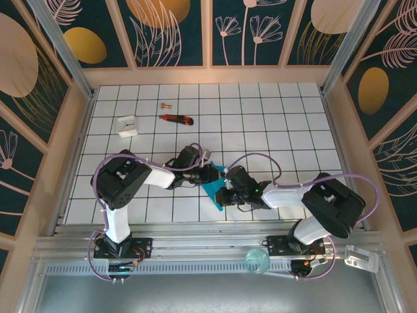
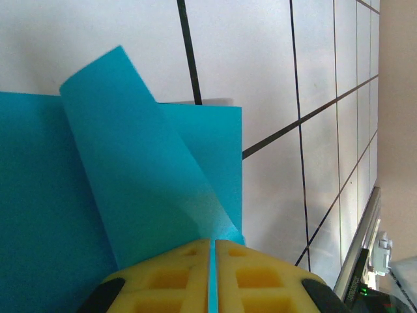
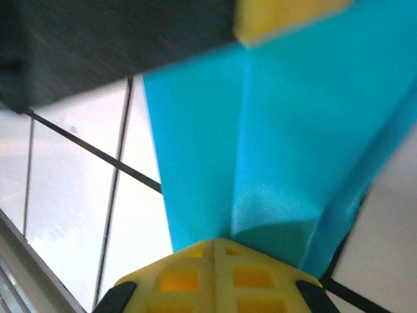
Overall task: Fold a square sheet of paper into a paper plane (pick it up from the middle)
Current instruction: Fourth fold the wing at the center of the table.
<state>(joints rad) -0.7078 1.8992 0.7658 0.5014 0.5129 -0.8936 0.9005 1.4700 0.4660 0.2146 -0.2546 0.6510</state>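
Note:
The square sheet of paper (image 1: pixel 212 190) is a creased teal shape near the front middle of the tiled table, between the two grippers. My left gripper (image 1: pixel 212 173) is shut on one edge of it; in the left wrist view the yellow fingers (image 2: pixel 213 245) pinch the paper (image 2: pixel 130 182), and a flap curls up over the flat part. My right gripper (image 1: pixel 225 194) is shut on the opposite side; in the right wrist view the paper (image 3: pixel 273 143) rises creased from the shut fingertips (image 3: pixel 215 242). The left gripper's yellow finger (image 3: pixel 287 16) shows at the top.
A small white open box, a red-and-black utility knife (image 1: pixel 176 119) and a small brass piece (image 1: pixel 164 104) lie at the back left. A metal rail (image 1: pixel 208 244) runs along the near edge, with a pale green round object (image 1: pixel 257 261) on it.

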